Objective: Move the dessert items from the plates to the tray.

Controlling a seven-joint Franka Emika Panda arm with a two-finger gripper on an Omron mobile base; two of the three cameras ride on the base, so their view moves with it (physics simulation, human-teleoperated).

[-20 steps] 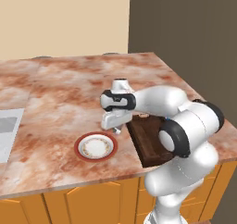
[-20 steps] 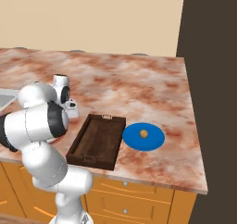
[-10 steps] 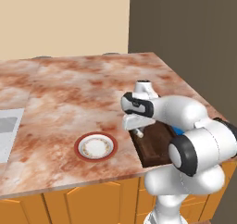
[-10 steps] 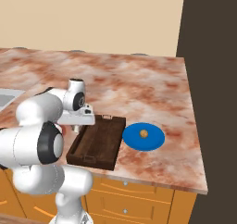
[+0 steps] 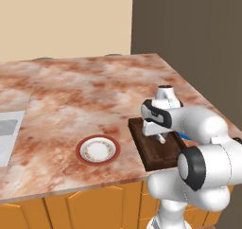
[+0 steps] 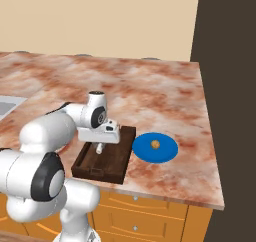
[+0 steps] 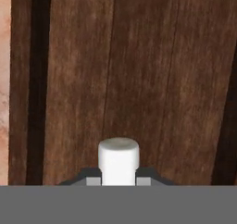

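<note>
The claw (image 7: 118, 179) pinches the white marshmallow (image 7: 118, 159) tight, holding it on its side over the brown tray (image 5: 156, 150). A little brown ball (image 6: 155, 144) sits on the blue plate (image 6: 167, 151) beside the tray.

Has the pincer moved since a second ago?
Yes. In the left base view the pincer went right, from above the red-rimmed white plate to over the dark brown wooden tray, gripping the white marshmallow cylinder.

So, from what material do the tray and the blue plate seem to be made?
The tray looks like dark brown wood with a matte finish: long grain streaks run along its floor. The blue plate is plain, evenly coloured and smooth; it could be glazed ceramic or plastic, and the pictures do not settle which.
</note>
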